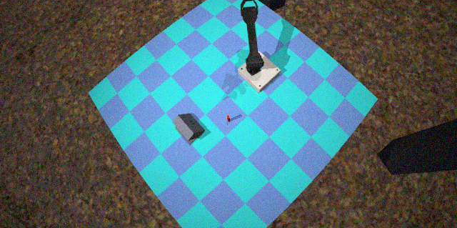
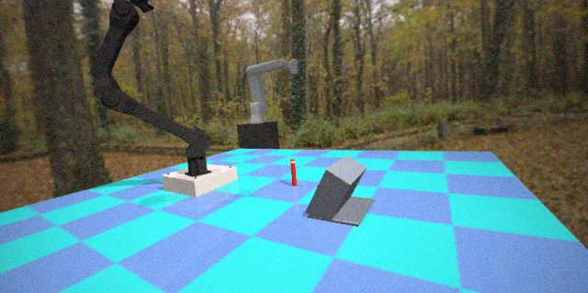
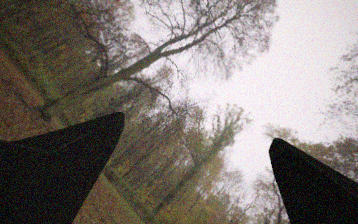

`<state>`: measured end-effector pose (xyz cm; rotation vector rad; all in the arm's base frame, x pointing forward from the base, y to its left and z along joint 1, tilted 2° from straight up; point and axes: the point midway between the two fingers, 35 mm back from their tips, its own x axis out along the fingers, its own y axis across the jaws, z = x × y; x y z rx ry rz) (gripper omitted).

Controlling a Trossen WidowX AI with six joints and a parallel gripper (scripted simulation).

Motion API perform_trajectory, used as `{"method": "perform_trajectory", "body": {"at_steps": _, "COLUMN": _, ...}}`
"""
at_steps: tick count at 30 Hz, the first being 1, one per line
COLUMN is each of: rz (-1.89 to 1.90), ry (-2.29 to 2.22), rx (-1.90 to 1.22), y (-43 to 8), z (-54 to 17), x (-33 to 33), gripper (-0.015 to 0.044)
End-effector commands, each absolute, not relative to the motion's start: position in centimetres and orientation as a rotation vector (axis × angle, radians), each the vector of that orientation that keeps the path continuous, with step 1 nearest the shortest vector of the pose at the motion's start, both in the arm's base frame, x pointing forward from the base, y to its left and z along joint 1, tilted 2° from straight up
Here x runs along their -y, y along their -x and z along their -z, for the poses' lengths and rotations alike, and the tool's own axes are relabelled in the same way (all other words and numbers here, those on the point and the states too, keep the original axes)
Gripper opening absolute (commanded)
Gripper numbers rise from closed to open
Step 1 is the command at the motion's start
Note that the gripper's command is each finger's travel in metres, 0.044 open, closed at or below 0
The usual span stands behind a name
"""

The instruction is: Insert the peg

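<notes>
A thin red peg point(image 1: 228, 118) point(image 2: 293, 173) stands upright on the table point(image 1: 226, 152) point(image 2: 207, 247), between the arm's base and the sloped panel. The sloped panel point(image 1: 183, 128) point(image 2: 331, 192) is a grey tilted block on a flat foot; no hole can be made out in its visible faces. My gripper point(image 3: 198, 132) is open and empty, its two dark fingertips wide apart with trees and sky between them in the wrist view. It is raised high above the arm's base, far from the peg and the panel.
The arm's pale base plate point(image 1: 259, 81) point(image 2: 181, 185) stands on the checkered table top. A grey second arm point(image 2: 257, 91) on a dark block point(image 2: 258, 135) stands beyond the table. A dark block point(image 1: 421, 149) lies past the table's right edge in the top view.
</notes>
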<state>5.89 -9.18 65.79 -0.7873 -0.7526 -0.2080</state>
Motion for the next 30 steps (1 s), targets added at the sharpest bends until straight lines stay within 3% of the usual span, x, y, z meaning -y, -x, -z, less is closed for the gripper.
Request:
{"method": "perform_trajectory", "body": {"at_steps": 1, "rz": 0.125, "ry": 0.824, "rx": 0.744, "y": -7.3, "z": -65.4, "x": 4.9, "gripper": 0.0440}}
{"method": "perform_trajectory", "body": {"at_steps": 30, "rz": -0.272, "ry": 1.030, "rx": 0.438, "y": -19.5, "z": -54.6, "x": -14.2, "gripper": 0.0440}}
